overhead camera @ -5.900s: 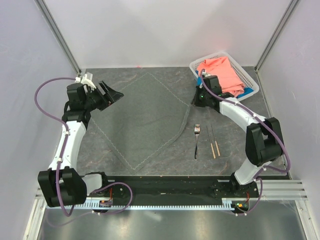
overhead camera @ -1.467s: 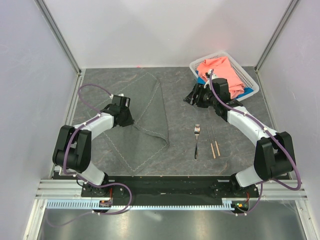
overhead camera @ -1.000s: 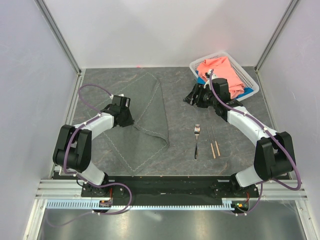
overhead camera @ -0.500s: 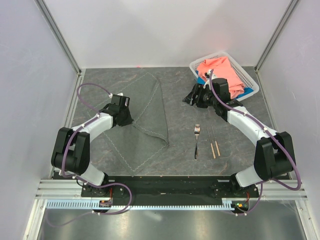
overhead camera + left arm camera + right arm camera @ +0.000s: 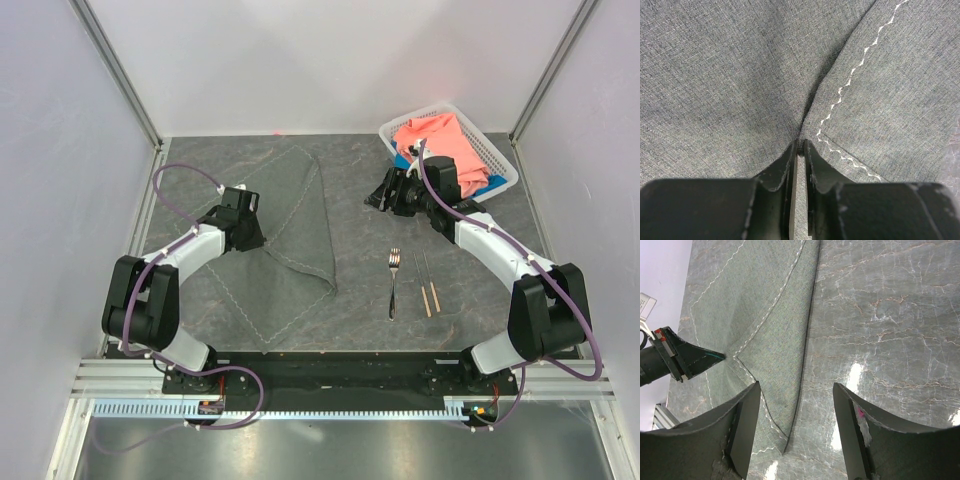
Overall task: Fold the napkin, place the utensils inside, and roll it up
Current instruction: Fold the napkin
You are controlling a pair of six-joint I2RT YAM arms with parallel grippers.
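Napkin (image 5: 290,230) lies left of centre on the table (image 5: 350,180), folded over once. Its doubled edge is on the right side and runs far-to-near with a slight slant. The top flap's stitched corner points left.

Left gripper (image 5: 256,240) sits right at that flap corner. In the wrist view the jaws are nearly together with only a thin slit, and the cloth crease runs straight into the tips (image 5: 801,142). Can't tell if cloth is pinched or just touched.

Right gripper (image 5: 375,197) hangs over bare table between the napkin and the basket (image 5: 500,160), jaws wide, nothing between them.

Key relation for the coming move: the 2 utensil items, fork (image 5: 393,283) and chopsticks (image 5: 427,283), lie right of the napkin, apart from it, side by side. Their long axes run far-to-near – roughly parallel to the fold edge. From the right gripper they lie toward the near edge and slightly right. The right arm is clearly the nearer one; the left is across the napkin from them.

Judgement: the fold looks done or close to it, and no utensil is on the cloth yet. The pick probably falls to the right arm – jaws across the fork's thin handle, then a short carry left onto the napkin, keeping that same axis so it lines up for rolling.
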